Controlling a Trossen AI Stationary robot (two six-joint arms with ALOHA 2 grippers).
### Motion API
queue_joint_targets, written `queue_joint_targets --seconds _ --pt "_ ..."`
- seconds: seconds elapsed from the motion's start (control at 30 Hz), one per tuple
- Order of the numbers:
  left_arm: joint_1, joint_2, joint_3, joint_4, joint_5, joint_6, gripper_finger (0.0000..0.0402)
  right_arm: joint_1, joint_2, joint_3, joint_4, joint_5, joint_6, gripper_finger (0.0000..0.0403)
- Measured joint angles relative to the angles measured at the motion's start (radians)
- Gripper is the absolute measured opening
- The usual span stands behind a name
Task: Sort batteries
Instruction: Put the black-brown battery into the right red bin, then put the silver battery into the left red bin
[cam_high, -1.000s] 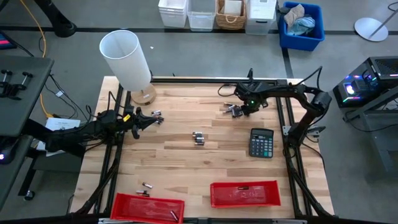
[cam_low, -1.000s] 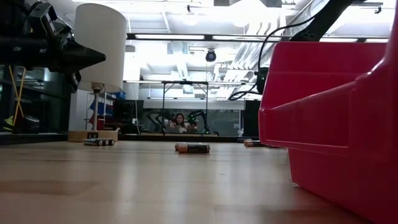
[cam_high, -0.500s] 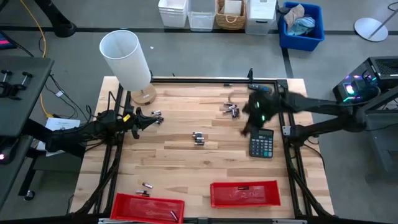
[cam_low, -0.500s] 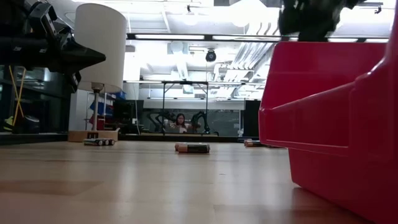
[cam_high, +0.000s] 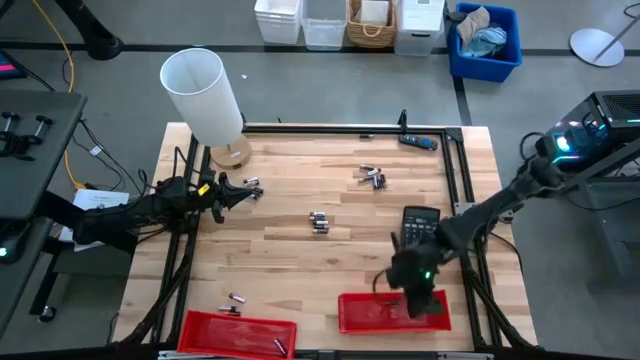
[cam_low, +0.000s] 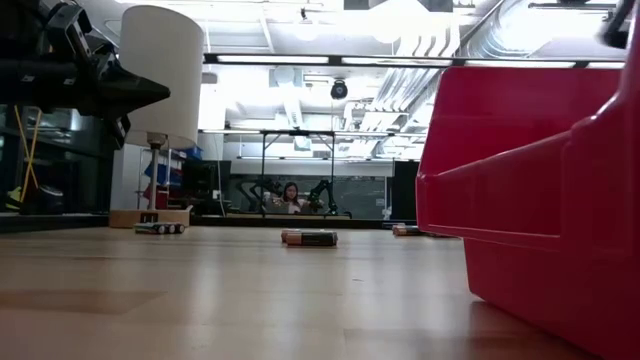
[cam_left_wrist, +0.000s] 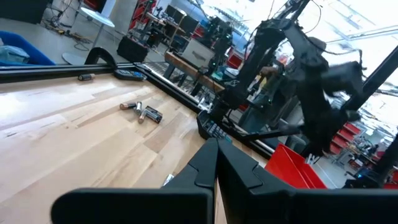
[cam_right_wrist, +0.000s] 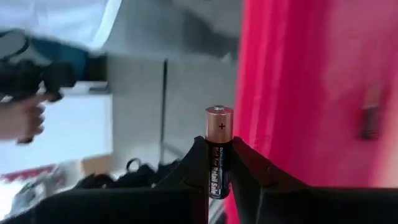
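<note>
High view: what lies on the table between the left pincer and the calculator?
In the high view, a small cluster of batteries lies on bare wood between the left pincer and the calculator; nothing else.

My wooden table (cam_high: 300, 250) carries scattered batteries (cam_high: 318, 221), a calculator (cam_high: 418, 222), two red bins (cam_high: 236, 331) and a lamp (cam_high: 203, 95).

**Q:** Where are your arms sitting right now?

**Me:** My right gripper (cam_high: 418, 295) is down by the table's near edge, toward the right corner, arm stretched in from the right side, elbow bent. Its fingers (cam_right_wrist: 198, 163) are clamped on a battery (cam_right_wrist: 218, 151), plus end sticking out.

**Q:** And the left?

**Me:** My left gripper (cam_high: 238, 191) hangs over the table's left edge, fingers (cam_left_wrist: 205, 163) pressed together.
</note>
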Motion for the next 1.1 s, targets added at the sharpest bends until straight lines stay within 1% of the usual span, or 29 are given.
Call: queue_joint_targets --seconds 0.07,0.13,0.2,0.3,0.4,0.47,0.53,0.57,0.6,0.67,0.73,0.77,0.83,0.93,1.1 --pt "0.000 0.000 0.000 0.000 0.000 0.000 0.0000 0.021 0.057 0.000 0.028 -0.012 0.055 0.0031" --pt "0.000 0.000 0.000 0.000 0.000 0.000 0.0000 0.021 0.102 0.000 0.038 -0.005 0.149 0.0047" --pt "0.000 0.000 0.000 0.000 0.000 0.000 0.0000 0.017 0.139 0.012 0.043 0.017 0.243 0.0081" --pt "0.000 0.000 0.000 0.000 0.000 0.000 0.0000 0.000 0.181 0.065 0.035 0.017 0.275 0.0142" --pt "0.000 0.000 0.000 0.000 0.000 0.000 0.0000 -0.042 0.197 0.169 -0.013 0.015 0.299 0.0192" --pt "0.000 0.000 0.000 0.000 0.000 0.000 0.0000 -0.080 0.198 0.258 -0.087 0.024 0.281 0.0211" --pt "0.000 0.000 0.000 0.000 0.000 0.000 0.0000 -0.125 0.198 0.364 -0.196 0.063 0.214 0.0219" --pt "0.000 0.000 0.000 0.000 0.000 0.000 0.0000 -0.149 0.198 0.418 -0.262 0.101 0.152 0.0220" --pt "0.000 0.000 0.000 0.000 0.000 0.000 0.0000 -0.176 0.198 0.471 -0.335 0.150 0.084 0.0221" --pt "0.000 0.000 0.000 0.000 0.000 0.000 0.0000 -0.241 0.215 0.565 -0.460 0.305 -0.063 0.0219" --pt "0.000 0.001 0.000 0.000 0.000 0.000 0.0000 -0.322 0.255 0.627 -0.535 0.434 -0.241 0.0216" --pt "0.000 0.001 0.000 0.001 0.000 0.000 0.0000 -0.364 0.284 0.643 -0.547 0.468 -0.329 0.0214" --pt "0.000 0.001 0.000 0.000 0.000 0.000 0.0000 -0.444 0.348 0.657 -0.517 0.498 -0.468 0.0209" --pt "0.000 0.001 0.000 0.000 0.000 0.000 0.0000 -0.542 0.453 0.663 -0.412 0.489 -0.619 0.0204" --pt "0.000 0.001 0.000 0.000 0.000 0.000 0.0000 -0.624 0.617 0.663 -0.344 0.469 -0.795 0.0204"
